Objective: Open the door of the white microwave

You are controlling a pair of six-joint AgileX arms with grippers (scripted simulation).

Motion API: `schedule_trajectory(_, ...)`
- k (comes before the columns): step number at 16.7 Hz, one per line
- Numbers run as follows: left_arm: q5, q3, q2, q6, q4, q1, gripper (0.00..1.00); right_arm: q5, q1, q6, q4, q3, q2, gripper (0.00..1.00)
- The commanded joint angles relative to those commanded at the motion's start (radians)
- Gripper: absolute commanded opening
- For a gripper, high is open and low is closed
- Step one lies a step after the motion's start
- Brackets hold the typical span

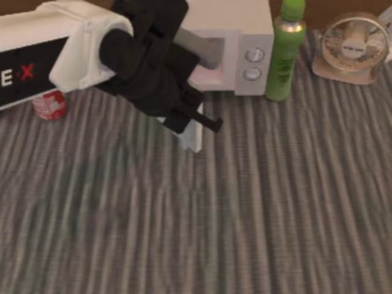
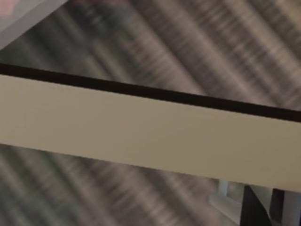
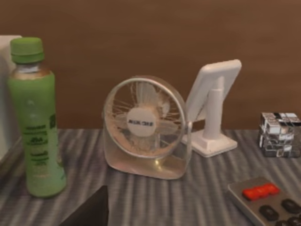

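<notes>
Door (image 1: 191,136): swung well out from the microwave (image 1: 245,27), its free edge standing out over the table (image 1: 275,214) in front of the box; seen edge-on from above, so the pinkish cavity shows behind it.
Microwave: at the table's far edge, a little left of its middle, knobs on its right front.
Left gripper (image 1: 197,117): reaching in from the far left corner, low over the door's free edge, likely placed there to drag that edge outward along its swing.
Left jaws: the dark fingertips lie just beside the door's top edge; whether they clamp it or stand apart I cannot tell. The left wrist view shows a pale band, probably the door, close before the camera.
Right arm: not seen from above; its wrist camera faces the far right corner, so I judge it parked.
Neighbours: green bottle (image 1: 285,52) just right of the microwave, then a fan (image 1: 350,49); a red can (image 1: 50,105) near the far left edge.
Progress: door looks mostly open.
</notes>
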Motion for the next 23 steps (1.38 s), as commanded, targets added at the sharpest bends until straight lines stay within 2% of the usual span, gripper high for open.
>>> schedule_trajectory(6, 0.014, -0.009, -0.003, 0.011, -0.001, 0.001, 0.00, 0.000, 0.000, 0.000, 0.000, 0.000, 0.000, 1.00)
schedule_trajectory(13, 0.088, -0.066, -0.056, 0.155, -0.007, 0.057, 0.00, 0.000, 0.000, 0.000, 0.000, 0.000, 0.000, 1.00)
schedule_trajectory(23, 0.089, -0.066, -0.057, 0.156, -0.007, 0.057, 0.00, 0.000, 0.000, 0.000, 0.000, 0.000, 0.000, 1.00)
